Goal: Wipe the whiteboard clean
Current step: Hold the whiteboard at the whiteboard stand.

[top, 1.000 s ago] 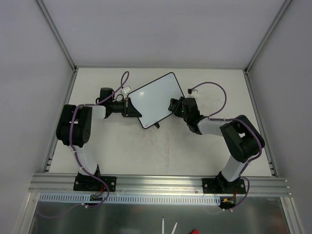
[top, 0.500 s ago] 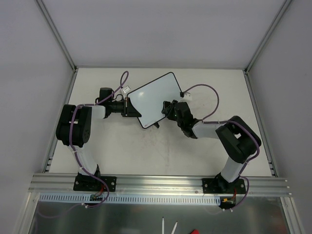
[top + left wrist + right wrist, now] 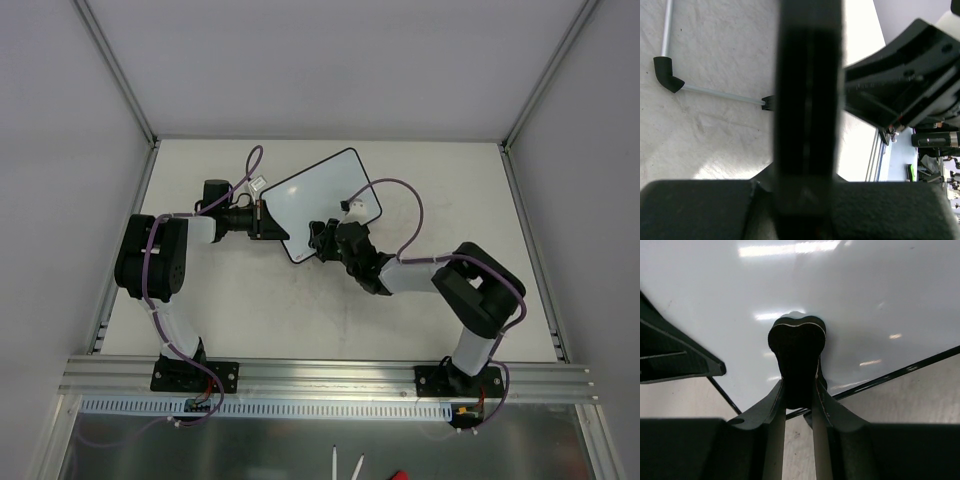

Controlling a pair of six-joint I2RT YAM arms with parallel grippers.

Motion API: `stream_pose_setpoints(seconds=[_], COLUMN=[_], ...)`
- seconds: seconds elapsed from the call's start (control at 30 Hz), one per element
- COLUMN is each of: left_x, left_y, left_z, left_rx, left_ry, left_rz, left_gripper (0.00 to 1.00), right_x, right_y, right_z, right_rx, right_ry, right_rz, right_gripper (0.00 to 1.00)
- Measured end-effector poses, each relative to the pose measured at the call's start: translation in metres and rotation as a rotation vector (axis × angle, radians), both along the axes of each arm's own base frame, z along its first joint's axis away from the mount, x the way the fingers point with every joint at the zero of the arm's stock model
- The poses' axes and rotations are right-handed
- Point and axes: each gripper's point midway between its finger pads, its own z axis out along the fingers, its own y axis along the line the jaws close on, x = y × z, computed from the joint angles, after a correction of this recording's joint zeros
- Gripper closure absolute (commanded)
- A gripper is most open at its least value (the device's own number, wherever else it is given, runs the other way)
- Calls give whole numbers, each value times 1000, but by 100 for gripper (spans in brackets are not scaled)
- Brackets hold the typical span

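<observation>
- The whiteboard [image 3: 322,195] is sitting toward the far middle of the bench [image 3: 300,320], turned on a diagonal. Its white face is showing no marks from above.
- It is not lying flat but being held up at its left edge.
- The eraser [image 3: 796,347], small, black and bone-shaped, is pressing its rounded head against the glossy face. It is just inside the thin black rim of the near edge.
- The right hand [image 3: 322,240] is gripping that eraser, its fingers [image 3: 762,412] squeezing in narrow on the eraser's waist.
- The left hand [image 3: 262,220] is over at the whiteboard's left edge and clamping down tight on it. In the left wrist view the edge is running as a dark bar straight up between the fingers.
- Both arms are reaching in from the metal rail [image 3: 330,375] at the near side, one at each side of the whiteboard.
</observation>
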Motion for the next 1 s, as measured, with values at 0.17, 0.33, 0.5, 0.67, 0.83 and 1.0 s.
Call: stream_pose_setpoints(seconds=[0.17,0.33,0.5,0.67,0.83,1.0], left_x=[0,0,0,0,0,0], left_y=[0,0,0,0,0,0], left_z=[0,0,0,0,0,0], left_rx=[0,1,1,2,2,1], left_ry=[0,-1,-2,-3,-3,-3], left_rz=[1,1,1,1,0,0], left_gripper=[100,100,100,100,100,100], right_x=[-15,-36,-54,-65,-82,-106], right_y=[21,41,57,68,79,85], right_z=[0,-3,-7,-9,-18,-23], right_rx=[-37,-48,-37,-21,9,38], right_ry=[-8,-2,10,3,25,92], right_rz=[69,134,181,208,280,377], right_gripper=[97,97,97,96,96,98])
